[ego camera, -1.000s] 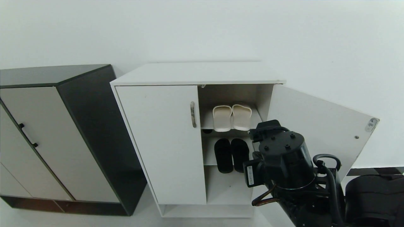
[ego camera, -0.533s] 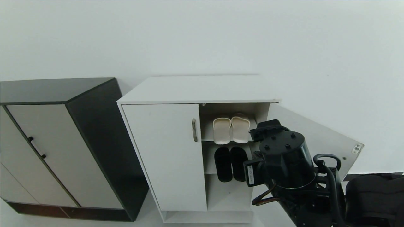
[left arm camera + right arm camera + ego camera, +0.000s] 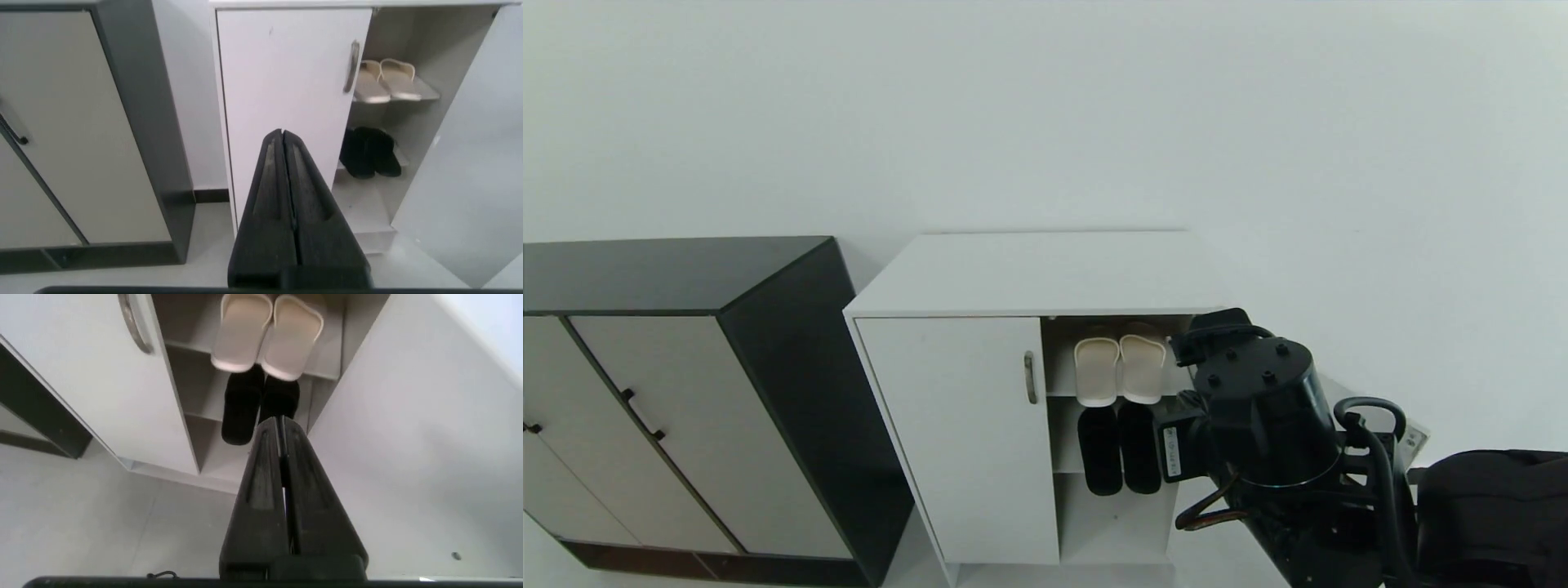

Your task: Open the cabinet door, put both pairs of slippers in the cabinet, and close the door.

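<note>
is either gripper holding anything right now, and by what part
Nothing is held. The left gripper and right gripper are both shut on nothing; the white slippers and black slippers lie on shelves in the cabinet.

My cabinet (image 3: 956, 425) is plain white all over, top, door and shelves alike, with a dull silver handle (image 3: 1030, 377). On its upper shelf the cream slippers (image 3: 1119, 367) show no pattern, and the black slippers (image 3: 1119, 445) on the shelf below are as plain. Left of the cabinet the cupboard (image 3: 792, 392) is black on top and side, with pale beige doors (image 3: 645, 441) and black pulls (image 3: 642, 415). The wall (image 3: 1045, 122) behind the cabinet is flat off-white, the floor (image 3: 82, 514) under it light grey. My left gripper (image 3: 283, 135) and right gripper (image 3: 283, 420) are matt black.
</note>
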